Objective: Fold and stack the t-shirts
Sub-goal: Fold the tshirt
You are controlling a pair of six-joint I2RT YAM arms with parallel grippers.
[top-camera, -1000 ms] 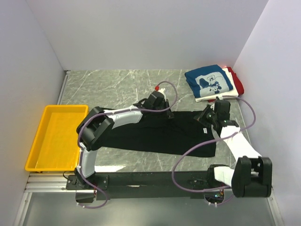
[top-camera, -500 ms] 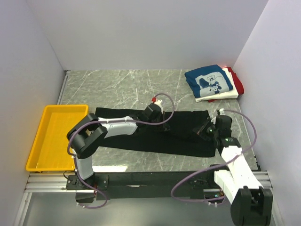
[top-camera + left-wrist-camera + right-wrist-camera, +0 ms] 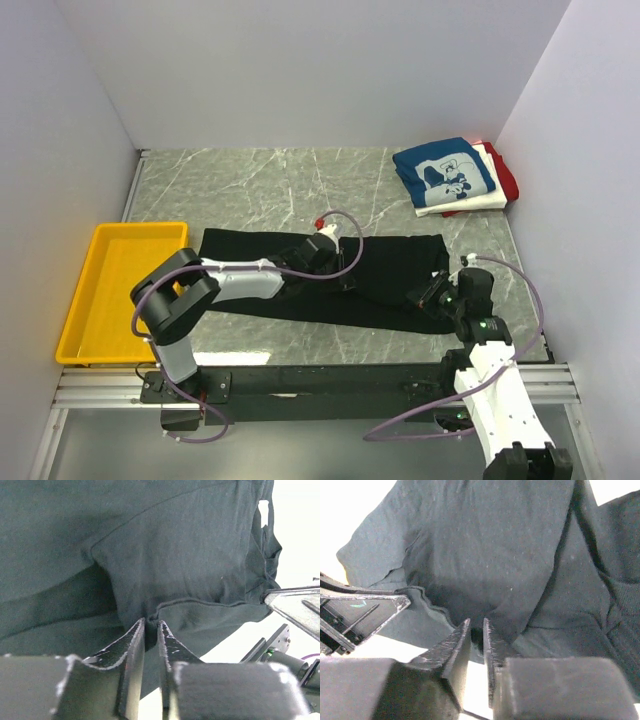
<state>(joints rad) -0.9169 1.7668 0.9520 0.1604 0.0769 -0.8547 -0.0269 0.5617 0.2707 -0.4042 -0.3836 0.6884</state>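
Note:
A large black t-shirt [image 3: 300,290] lies folded into a long band across the table's middle. My left gripper [image 3: 345,278] is opening over a fold of it [image 3: 175,570] near the band's centre. My right gripper [image 3: 428,297] is opening over its right end [image 3: 485,555], near the front edge. The cloth lies loose between them in both wrist views. A folded blue t-shirt with a white cartoon print [image 3: 443,172] tops a stack at the back right, with a white one [image 3: 487,198] and a red one [image 3: 505,172] under it.
A yellow plastic tray [image 3: 122,290] stands at the left edge. White walls close in the left, back and right sides. The black rail with the arm bases [image 3: 320,382] runs along the near edge.
Both grippers have moved toward the near edge. The right arm has pulled back and down; the left gripper has moved nearer too. The shirt's band now lies flatter.

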